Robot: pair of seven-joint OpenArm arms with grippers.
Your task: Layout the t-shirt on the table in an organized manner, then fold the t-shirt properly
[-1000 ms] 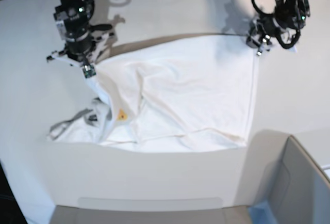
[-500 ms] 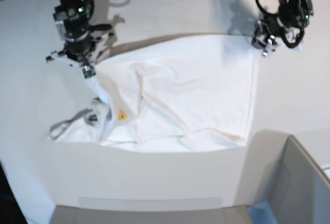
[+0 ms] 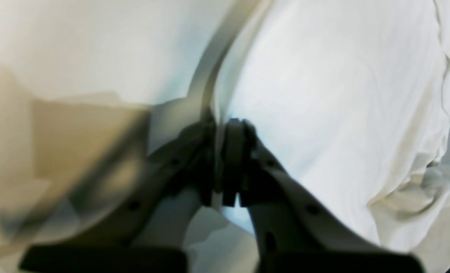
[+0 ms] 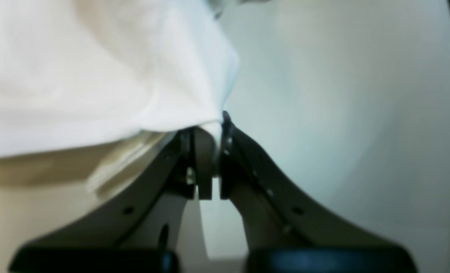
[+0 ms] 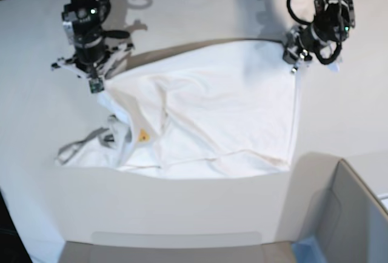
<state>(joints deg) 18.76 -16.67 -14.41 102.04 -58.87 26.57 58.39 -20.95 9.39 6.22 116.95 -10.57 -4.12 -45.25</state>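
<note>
Nearest the base camera, at five o'clock, the grey box-like corner piece (image 5: pixel 354 214) stands on the table (image 5: pixel 194 214), whose near portion is bare. Toward the centre lies the t-shirt (image 5: pixel 224 108), white side up and wrinkled; its edge at three o'clock runs straight, while the part at eight o'clock is bunched into a rumpled heap (image 5: pixel 91 149). A small yellow-orange label (image 5: pixel 143 134) shows near the bunched part, toward seven o'clock of the shirt. Farther back, at ten o'clock, the right gripper (image 5: pixel 96 84) has its jaws drawn together on a fold of the shirt's corner; the right wrist view shows the cloth pinched between the dark fingertips (image 4: pixel 206 167). At one o'clock, the left gripper (image 5: pixel 293 63) sits at the shirt's far corner, and the left wrist view shows its jaws still closing at the shirt's edge (image 3: pixel 219 125).
</note>
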